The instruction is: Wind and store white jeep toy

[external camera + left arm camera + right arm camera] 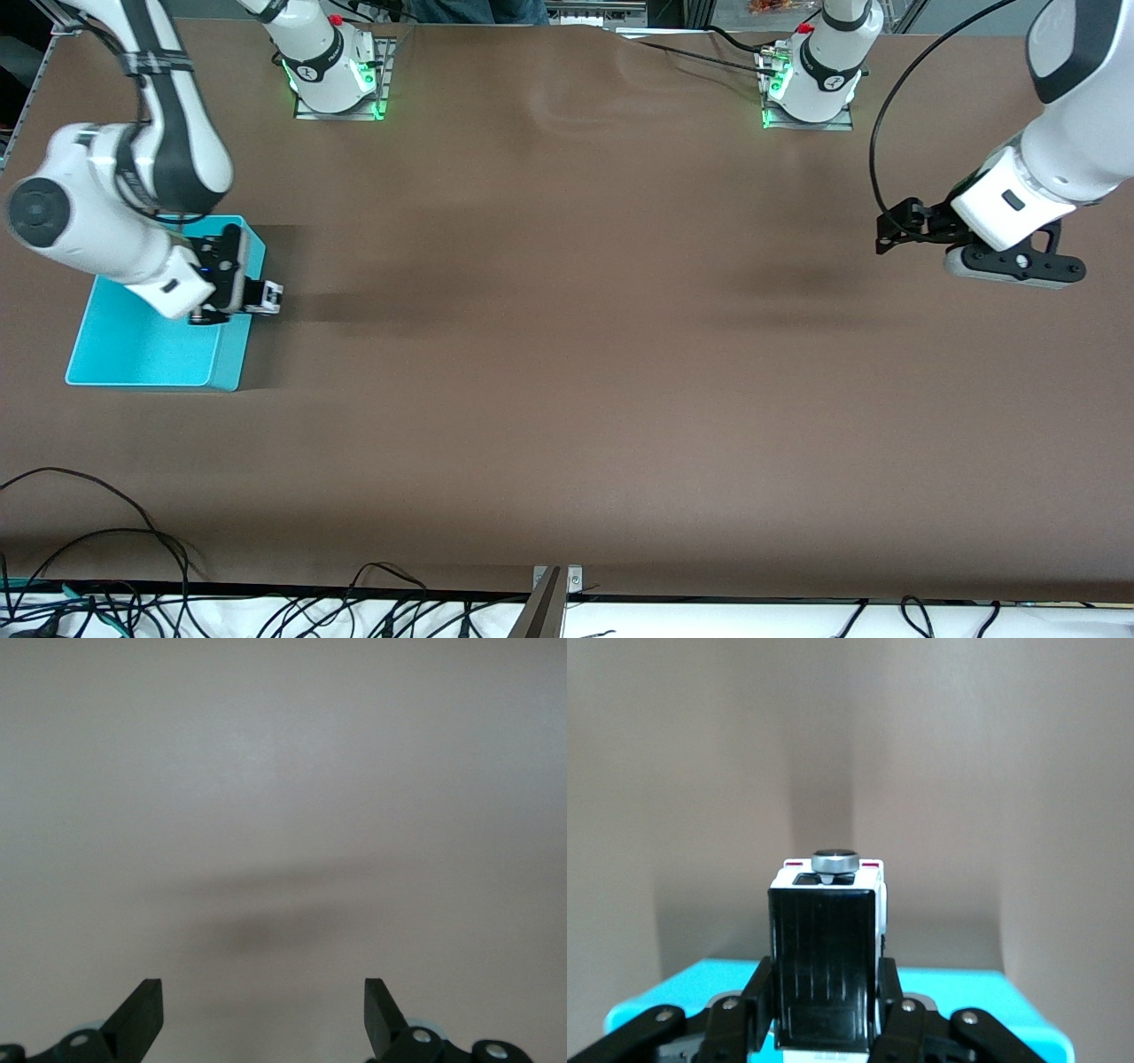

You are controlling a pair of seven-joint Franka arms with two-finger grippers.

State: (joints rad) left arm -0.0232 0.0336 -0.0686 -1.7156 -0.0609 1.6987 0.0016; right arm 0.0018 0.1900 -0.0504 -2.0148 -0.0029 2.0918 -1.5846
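Jeep: our right gripper clamps the white jeep toy above the turquoise bin's edge, unreleased; our left gripper waits, spread empty.

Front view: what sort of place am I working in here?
Likely a robotics lab bench: two arm bases bolted to a brown table, loose cables along its edge, and a turquoise bin.

- Two arms, each with one hand: the right hand at the left of the front view, the left hand at its right.
- One jeep, at the lower middle of the right wrist view.
- One turquoise bin, at the left of the front view.
- One brown bench.
- Several black cables along the lower edge; too tangled to count.
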